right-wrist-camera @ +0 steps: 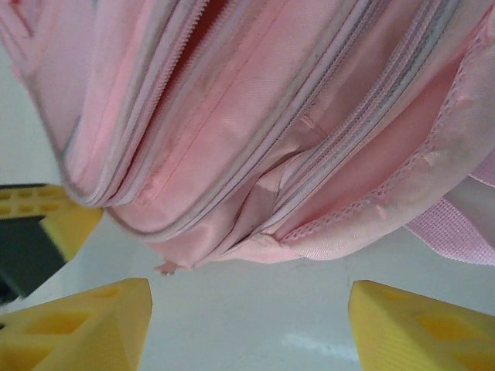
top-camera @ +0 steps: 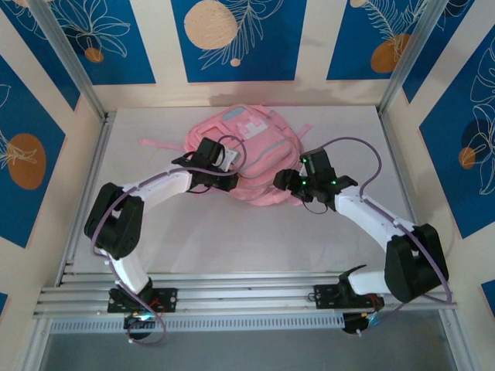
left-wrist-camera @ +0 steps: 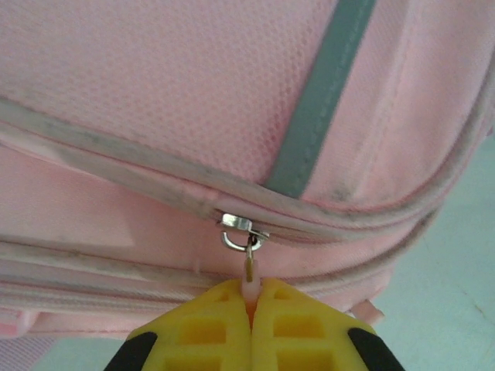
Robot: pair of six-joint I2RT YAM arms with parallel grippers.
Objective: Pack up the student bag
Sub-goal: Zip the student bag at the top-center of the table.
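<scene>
My left pincer (left-wrist-camera: 251, 300) pinches shut on the small pink zipper tab (left-wrist-camera: 249, 286) of the big pink fabric backpack (left-wrist-camera: 155, 93); my right pincer (right-wrist-camera: 249, 300) gapes empty. It looks light and floppy, so I'd pull by the tabs.

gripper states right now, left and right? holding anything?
Left gripper: closed on the small pink zipper pull tab of the large pink fabric backpack.
Right gripper: open, holding nothing.

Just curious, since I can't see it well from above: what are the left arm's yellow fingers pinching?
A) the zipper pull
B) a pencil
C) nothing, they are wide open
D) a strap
A: in the left wrist view the left gripper is closed on the zipper pull hanging from the metal slider on the bag.
</scene>
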